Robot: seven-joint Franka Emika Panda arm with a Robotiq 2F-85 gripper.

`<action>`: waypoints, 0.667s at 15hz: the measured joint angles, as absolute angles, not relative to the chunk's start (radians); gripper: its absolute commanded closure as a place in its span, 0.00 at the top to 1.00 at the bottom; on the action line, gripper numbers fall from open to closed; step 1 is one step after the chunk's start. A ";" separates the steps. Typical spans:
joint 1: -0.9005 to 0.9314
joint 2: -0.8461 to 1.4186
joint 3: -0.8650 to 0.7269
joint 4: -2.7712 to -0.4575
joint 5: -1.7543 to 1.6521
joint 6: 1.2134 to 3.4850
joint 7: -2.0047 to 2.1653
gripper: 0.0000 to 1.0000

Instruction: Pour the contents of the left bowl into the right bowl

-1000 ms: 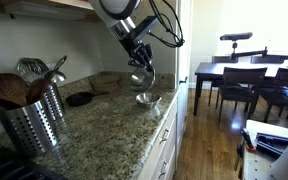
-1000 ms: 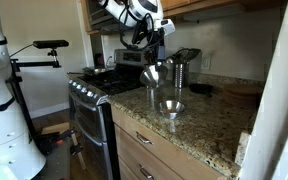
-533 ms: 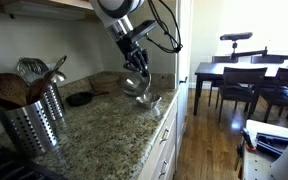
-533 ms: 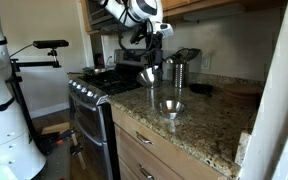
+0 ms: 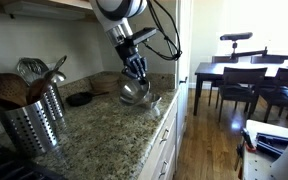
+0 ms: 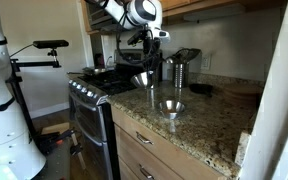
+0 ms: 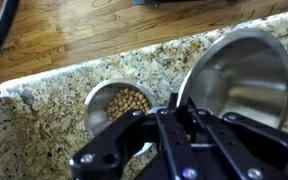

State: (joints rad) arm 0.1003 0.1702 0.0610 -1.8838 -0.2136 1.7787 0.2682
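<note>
My gripper [image 5: 136, 70] [image 6: 147, 62] is shut on the rim of the left bowl [image 5: 132, 91] [image 6: 143, 78], a small shiny steel bowl held just above the granite counter. In the wrist view this bowl [image 7: 239, 75] looks empty, and my fingers [image 7: 174, 100] pinch its thin edge. The right bowl [image 6: 171, 106] [image 7: 119, 103] stands on the counter close beside it and holds small tan round pieces. In an exterior view the right bowl [image 5: 152, 100] is partly hidden behind the held one.
A steel utensil holder [image 5: 34, 115] with wooden spoons stands on the counter. A dark flat dish [image 5: 80, 98] lies near the wall. A steel canister [image 6: 179, 70] stands behind the bowls, and a stove [image 6: 92, 90] adjoins the counter. The counter edge [image 5: 169, 105] runs next to the bowls.
My gripper has carried the held bowl down and away from above the right bowl, and the bowl has turned from a steep tilt towards level.
</note>
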 measured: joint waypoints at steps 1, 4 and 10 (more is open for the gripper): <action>0.100 0.171 0.061 -1.890 -0.201 1.788 0.253 0.07; 0.100 0.177 0.061 -1.902 -0.167 1.811 0.219 0.07; 0.100 0.211 0.060 -1.909 -0.119 1.863 0.175 0.07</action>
State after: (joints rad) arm 0.0996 0.2108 0.0596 -1.9092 -0.1194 1.8628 0.1745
